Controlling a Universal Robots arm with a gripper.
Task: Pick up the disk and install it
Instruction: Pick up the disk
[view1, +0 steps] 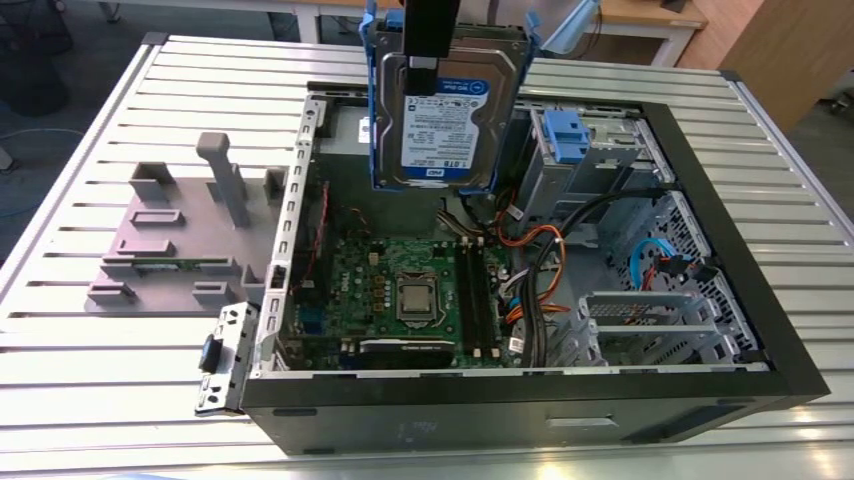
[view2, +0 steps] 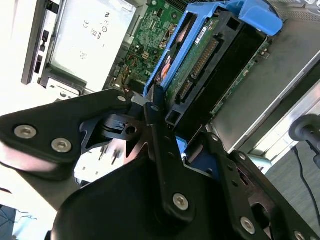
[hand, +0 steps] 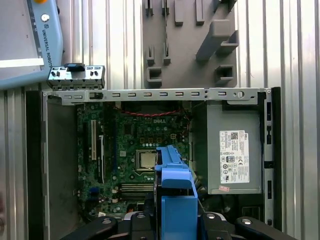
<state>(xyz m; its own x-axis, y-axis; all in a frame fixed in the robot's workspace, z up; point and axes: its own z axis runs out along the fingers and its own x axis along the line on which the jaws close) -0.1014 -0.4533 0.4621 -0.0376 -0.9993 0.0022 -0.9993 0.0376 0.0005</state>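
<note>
A: Gripper (view1: 429, 50), status?
B: Clamped on the disk (view1: 447, 120), gripping at its top edge. In the second wrist view the black fingers (view2: 160, 135) pinch the blue carrier bracket (view2: 250, 15) w/ the drive between them.
A: Disk pos?
B: In the air, hanging upright, label side toward the exterior cam. In the exterior view it's at 12 o'clock over the open PC case (view1: 534, 395), above the motherboard (view1: 400, 290). Touching nothing but the gripper, afaict.
A: Progress?
B: Pick-up looks done. Install not done: the disk isn't in the drive cage (view1: 581, 155), which sits at approx 2 o'clock from the board, just beside the hanging disk. Grey stand (view1: 180, 230) is at 9 o'clock of the case, on the slatted table (view1: 80, 350), well apart from the disk.
A: Disk looks?
B: Flat silver-grey rect w/ a white+blue label. Blue bracket runs round the sides, tabs sticking up at the top corners. Connector edge is visible in the second wrist view. No damage seen.
</note>
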